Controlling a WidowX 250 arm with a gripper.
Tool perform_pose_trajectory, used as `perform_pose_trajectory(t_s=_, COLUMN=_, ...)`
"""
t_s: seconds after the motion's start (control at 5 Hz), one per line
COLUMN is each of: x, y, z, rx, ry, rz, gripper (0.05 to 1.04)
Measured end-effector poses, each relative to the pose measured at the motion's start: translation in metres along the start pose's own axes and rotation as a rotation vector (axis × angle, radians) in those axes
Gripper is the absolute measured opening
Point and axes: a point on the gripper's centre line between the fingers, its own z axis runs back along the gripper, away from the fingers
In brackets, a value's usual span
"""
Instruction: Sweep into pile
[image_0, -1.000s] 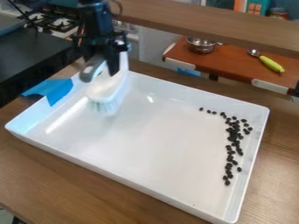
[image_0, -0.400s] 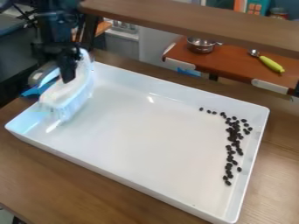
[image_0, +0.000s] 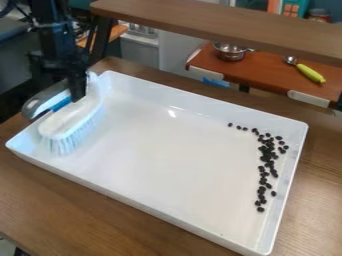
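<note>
So the black two-finger tool (image_0: 76, 94) is over the upper-left end of the big white plastic tray (image_0: 167, 165), clamped on a white-bristled brush with a grey and white handle (image_0: 69, 121). The small black bean-like pieces (image_0: 266, 156) are well apart from it, way over by the tray's right wall in the view. They're in a loose, ragged strip, thickest around the middle, with a few trailing off toward the far wall. Tray's on a brown wooden table (image_0: 73, 210).
</note>
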Motion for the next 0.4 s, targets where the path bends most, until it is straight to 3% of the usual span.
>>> perform_pose_trajectory(t_s=0.2, x=0.001, y=-0.003, z=0.015, rx=-0.036, ry=0.002, rz=0.011, gripper=1.010)
perform_pose_trajectory(t_s=0.4, x=-0.002, y=0.002, z=0.062, rx=-0.072, ry=-0.042, rz=0.018, gripper=1.004)
